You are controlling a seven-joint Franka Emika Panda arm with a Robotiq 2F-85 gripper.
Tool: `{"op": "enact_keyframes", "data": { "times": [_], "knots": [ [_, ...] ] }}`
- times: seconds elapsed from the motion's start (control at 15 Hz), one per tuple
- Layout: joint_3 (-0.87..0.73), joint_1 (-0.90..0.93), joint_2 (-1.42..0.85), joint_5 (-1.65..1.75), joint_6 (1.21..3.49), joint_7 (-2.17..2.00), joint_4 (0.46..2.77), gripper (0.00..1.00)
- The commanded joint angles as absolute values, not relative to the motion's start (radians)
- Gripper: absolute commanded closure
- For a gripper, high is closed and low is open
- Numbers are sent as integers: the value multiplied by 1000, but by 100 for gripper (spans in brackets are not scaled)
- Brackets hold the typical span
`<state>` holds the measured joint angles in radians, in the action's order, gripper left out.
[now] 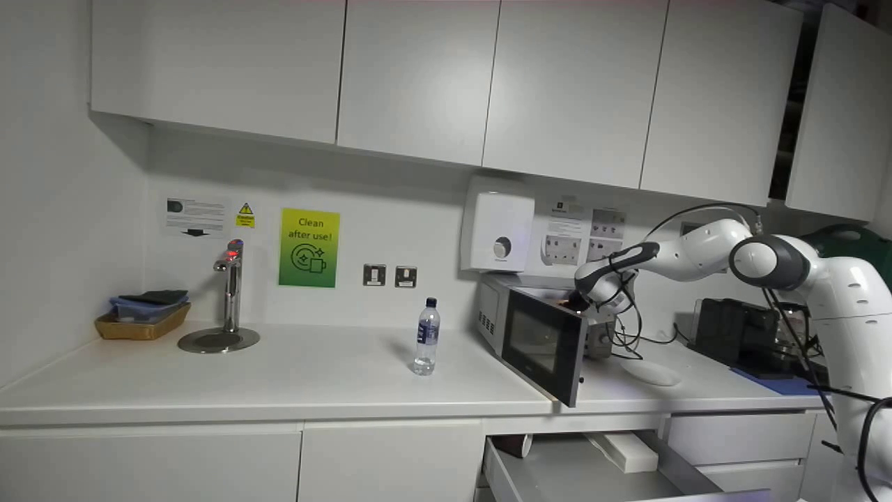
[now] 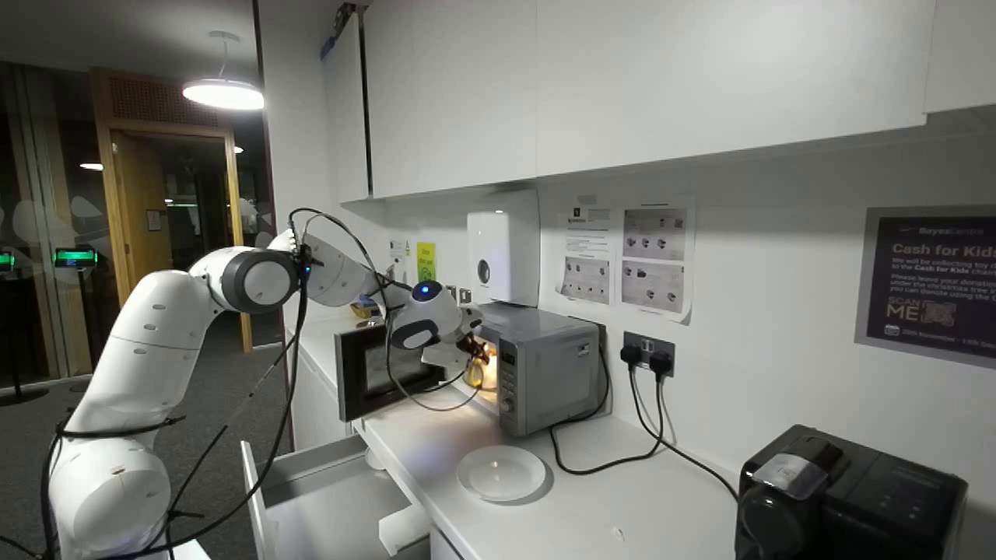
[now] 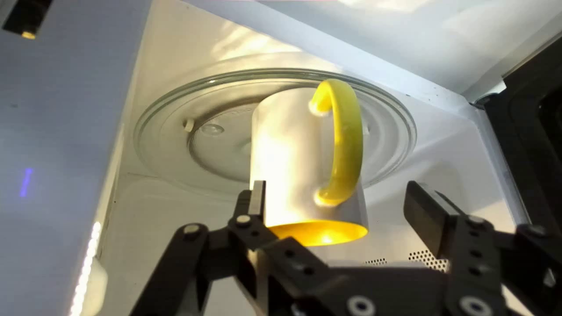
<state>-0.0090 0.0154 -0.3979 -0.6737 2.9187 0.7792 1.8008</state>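
Gaping jaws hang empty near the mug (image 3: 287, 156); only wrist view shows the turntable (image 3: 169, 142).

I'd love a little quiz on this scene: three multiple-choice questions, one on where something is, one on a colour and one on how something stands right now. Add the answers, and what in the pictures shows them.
1. Where is the mug nearest the gripper?
A) In the drawer
B) Inside the microwave
C) Beside the tap

2. What colour is the mug's handle?
A) Yellow
B) Red
C) Blue

3. How does the gripper stand?
A) Shut with nothing in it
B) Shut on a bottle
C) Open

Answers:
1 B: the wrist view shows the mug with the microwave's glass turntable behind it.
2 A: the handle shows plainly yellow in the wrist view.
3 C: its fingers are apart, with a gap between one of them and the mug.
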Motion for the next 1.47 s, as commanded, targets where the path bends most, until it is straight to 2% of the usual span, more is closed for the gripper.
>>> {"op": "enact_keyframes", "data": {
  "times": [0.0,0.4,0.67,0.93,1.13,1.2,1.4],
  "knots": [
    [-31,33,-388,-658,2921,734,1793,0],
    [-31,26,-335,-660,2908,743,1844,8],
    [-23,20,-284,-661,2884,766,1902,5],
    [-18,17,-223,-657,2848,787,1981,12],
    [-19,16,-178,-648,2816,792,2033,29],
    [-20,15,-166,-645,2811,794,2046,44],
    [-22,18,-154,-633,2819,787,2069,66]
  ]
}}
